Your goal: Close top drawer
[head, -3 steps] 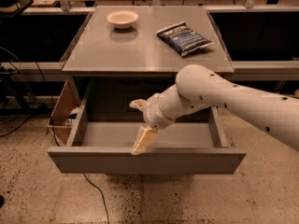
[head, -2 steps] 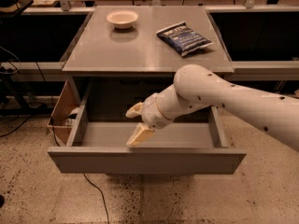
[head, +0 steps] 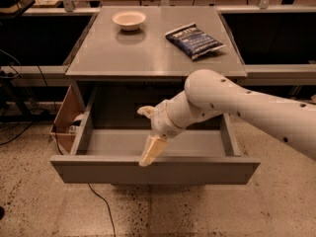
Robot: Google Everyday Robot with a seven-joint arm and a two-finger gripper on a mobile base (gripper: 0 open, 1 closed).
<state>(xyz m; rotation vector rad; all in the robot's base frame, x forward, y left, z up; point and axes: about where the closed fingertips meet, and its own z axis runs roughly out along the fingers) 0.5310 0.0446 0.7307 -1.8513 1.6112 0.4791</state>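
The top drawer (head: pixel 153 171) is pulled far out of the grey cabinet, and its grey box interior (head: pixel 197 142) looks empty. My gripper (head: pixel 147 136) reaches in from the right on a thick white arm (head: pixel 237 102) and sits above the drawer, at the middle of the front panel. Its cream fingers stand apart and hold nothing. One finger (head: pixel 151 151) points down with its tip at the inner top edge of the front panel. The other finger (head: pixel 145 111) points left, higher up.
On the cabinet top (head: pixel 113 53) are a white bowl (head: pixel 129 19) at the back left and a dark blue snack bag (head: pixel 194 40) at the back right. A cardboard box (head: pixel 65 116) stands left of the drawer. A cable (head: pixel 101 201) trails on the speckled floor.
The gripper has shifted slightly and its lower finger has dropped closer to the front panel's inner edge. The drawer has not visibly moved.
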